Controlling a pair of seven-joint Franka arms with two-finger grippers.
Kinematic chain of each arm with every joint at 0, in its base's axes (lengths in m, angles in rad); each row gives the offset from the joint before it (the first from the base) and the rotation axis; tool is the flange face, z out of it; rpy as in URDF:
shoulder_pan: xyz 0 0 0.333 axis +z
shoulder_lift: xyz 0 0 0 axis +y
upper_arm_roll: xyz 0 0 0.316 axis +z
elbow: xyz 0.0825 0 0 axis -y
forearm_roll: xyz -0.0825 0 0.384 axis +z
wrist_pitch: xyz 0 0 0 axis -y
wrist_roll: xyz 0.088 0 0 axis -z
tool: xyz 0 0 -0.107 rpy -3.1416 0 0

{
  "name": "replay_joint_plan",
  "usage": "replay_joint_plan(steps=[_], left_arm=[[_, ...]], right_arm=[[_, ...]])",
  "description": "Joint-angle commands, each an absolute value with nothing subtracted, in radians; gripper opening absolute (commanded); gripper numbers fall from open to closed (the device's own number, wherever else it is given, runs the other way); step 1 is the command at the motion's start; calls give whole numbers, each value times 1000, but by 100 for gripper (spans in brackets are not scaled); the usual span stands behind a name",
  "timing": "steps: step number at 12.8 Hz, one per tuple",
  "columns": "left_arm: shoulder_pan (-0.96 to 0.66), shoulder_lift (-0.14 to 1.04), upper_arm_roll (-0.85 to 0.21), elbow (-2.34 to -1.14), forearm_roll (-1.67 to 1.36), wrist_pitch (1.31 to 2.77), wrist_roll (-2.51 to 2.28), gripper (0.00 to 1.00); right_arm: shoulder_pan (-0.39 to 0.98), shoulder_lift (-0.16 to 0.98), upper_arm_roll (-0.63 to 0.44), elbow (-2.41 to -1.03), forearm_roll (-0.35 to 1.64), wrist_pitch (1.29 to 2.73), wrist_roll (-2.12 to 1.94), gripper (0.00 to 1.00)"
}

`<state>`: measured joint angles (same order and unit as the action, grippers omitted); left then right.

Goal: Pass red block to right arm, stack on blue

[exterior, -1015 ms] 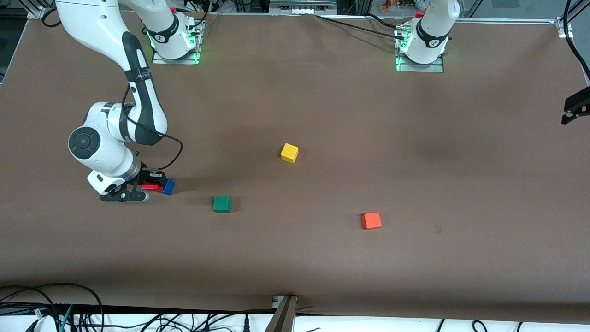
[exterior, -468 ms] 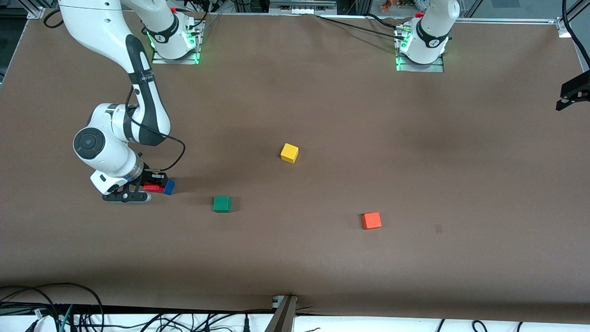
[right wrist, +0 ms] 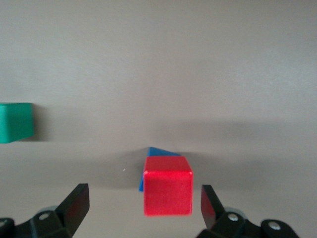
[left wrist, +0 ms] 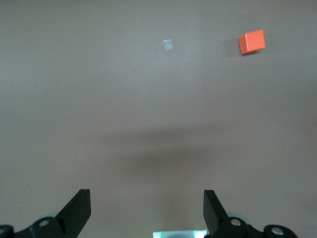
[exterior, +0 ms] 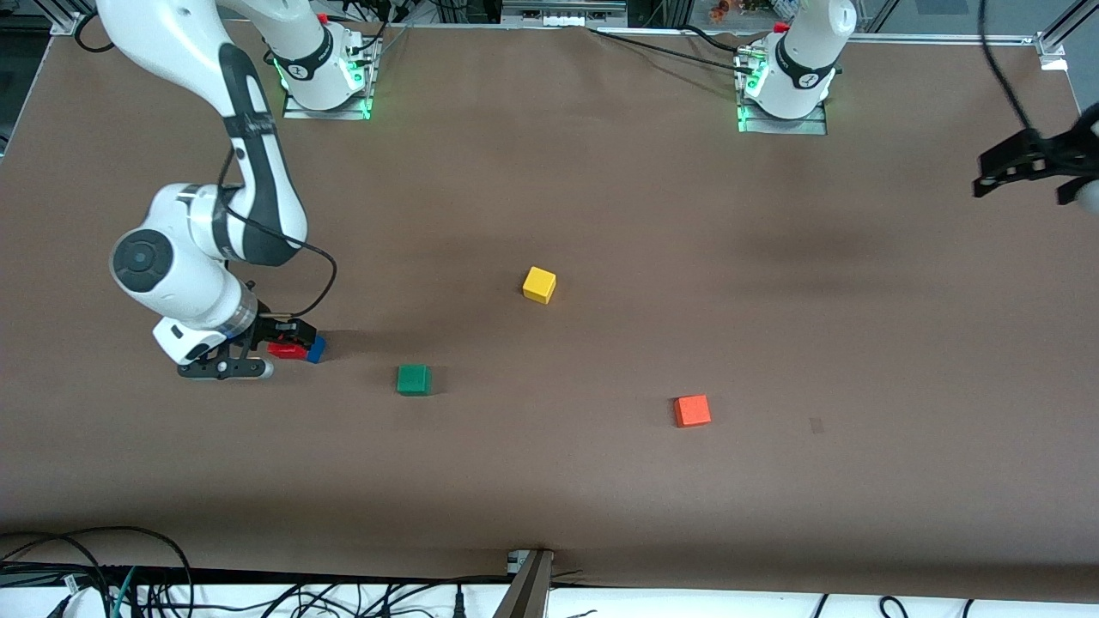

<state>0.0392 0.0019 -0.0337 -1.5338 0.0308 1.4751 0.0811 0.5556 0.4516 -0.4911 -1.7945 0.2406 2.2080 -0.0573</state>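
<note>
Sitting on top of the blue cube [right wrist: 157,151] toward the right arm's end of the bench [exterior: 601,215], slightly askew so a blue corner is peeking out: the red block [right wrist: 167,192]. Hovering just over that stack with fingers spread apart and clear of both red faces: the right gripper [right wrist: 141,210]. Hanging high over the bench edge at the left arm's end, fingers also standing wide apart and gripping nothing: the left gripper [left wrist: 147,214]. Lying loose on the brown surface: a green cube [exterior: 413,378] near the stack, a yellow cube [exterior: 539,284] mid-bench, an orange cube [exterior: 692,410] nearer the front camera.
</note>
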Motion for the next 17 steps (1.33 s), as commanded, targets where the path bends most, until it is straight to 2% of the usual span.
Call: replay_joint_plan(steps=[1, 4, 6, 10, 12, 14, 15, 17], left_arm=[[-1, -87, -2, -1668, 21, 1566, 37, 100], [-8, -78, -5, -1649, 21, 1572, 12, 100], [-2, -60, -11, -1629, 23, 1588, 12, 100], [8, -63, -11, -1626, 20, 1594, 12, 100], [9, -63, -5, -1606, 15, 1597, 12, 100], [9, -57, -9, -1598, 23, 1592, 15, 100], [8, -49, -12, -1595, 25, 1592, 17, 100], [11, -51, 1, -1571, 23, 1588, 26, 100]], right_arm=[[557, 422, -535, -1654, 226, 1981, -64, 100], [554, 417, -587, -1453, 218, 1707, -90, 100], [554, 417, -618, -1384, 218, 1582, -152, 100], [548, 388, -618, -1270, 200, 1442, -150, 100], [464, 327, -502, -1281, 163, 1433, -152, 100], [243, 222, -256, -1290, 82, 1424, -150, 100], [177, 171, -189, -1314, 43, 1443, -149, 100], [123, 109, -158, -1372, 37, 1457, -158, 100]])
